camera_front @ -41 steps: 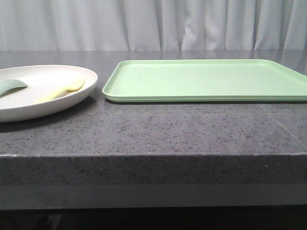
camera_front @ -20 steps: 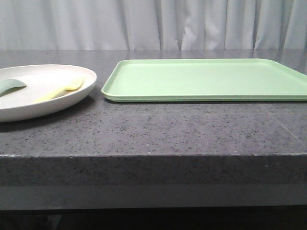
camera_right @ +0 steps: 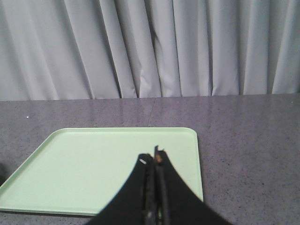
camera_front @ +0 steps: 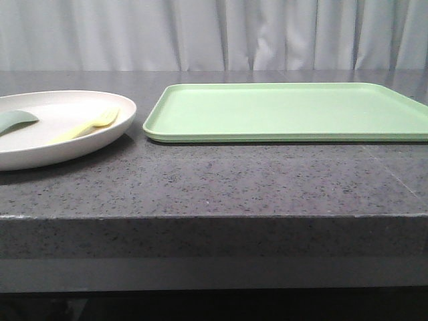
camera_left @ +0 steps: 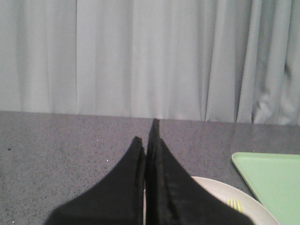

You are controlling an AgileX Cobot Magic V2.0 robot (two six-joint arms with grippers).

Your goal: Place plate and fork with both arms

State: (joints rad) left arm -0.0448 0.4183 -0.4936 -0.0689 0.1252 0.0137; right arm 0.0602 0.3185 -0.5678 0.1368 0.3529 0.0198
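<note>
Only my arms have moved in the last second: plate (camera_front: 40, 144) and fork (camera_front: 87, 126) sit untouched beside the tray (camera_front: 287, 110); both my jaws are pressed together, empty, so the task hasn't begun.

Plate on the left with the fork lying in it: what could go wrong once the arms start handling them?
The fork lies loose in the plate beside a grey-green utensil; tilting the plate may slide both off. The plate's rim sits close to the green tray, so a low carry could clip the tray's edge. Both the left gripper and right gripper are shut and must open first.
</note>
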